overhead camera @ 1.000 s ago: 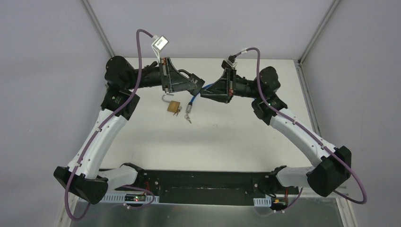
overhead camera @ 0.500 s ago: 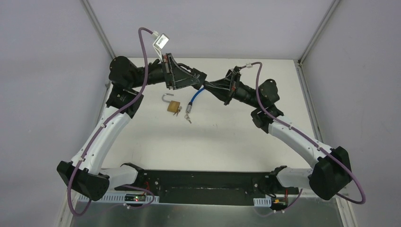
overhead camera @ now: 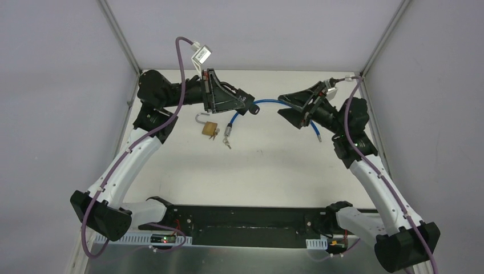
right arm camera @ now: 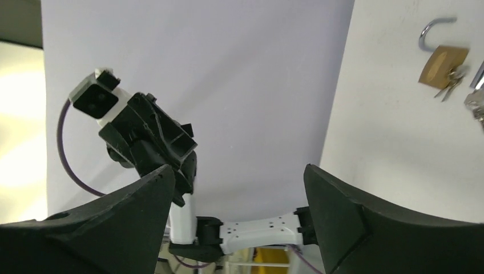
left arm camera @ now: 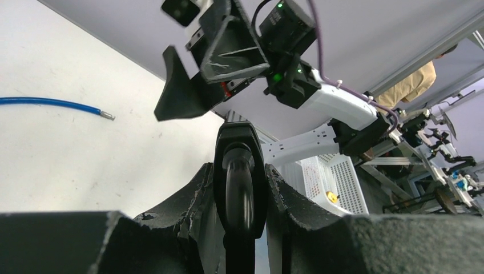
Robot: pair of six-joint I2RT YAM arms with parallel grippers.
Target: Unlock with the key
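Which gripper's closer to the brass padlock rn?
Left. In the top view the left gripper sits just up and right of the brass padlock, shut on the cable lock's black head. The right gripper, open, is farther right, beyond the left one.

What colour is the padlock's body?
The padlock body is brass-gold, with a silver shackle; clearest in the right wrist view.

**Finishes as I see them**

The small brass padlock reads as dull yellow metal, and its steel shackle is shiny. The blue cable has a smooth, glossy plastic jacket. The black plastic cable head gleams between my left gripper's rough, matt fingers. The white tabletop is matt.
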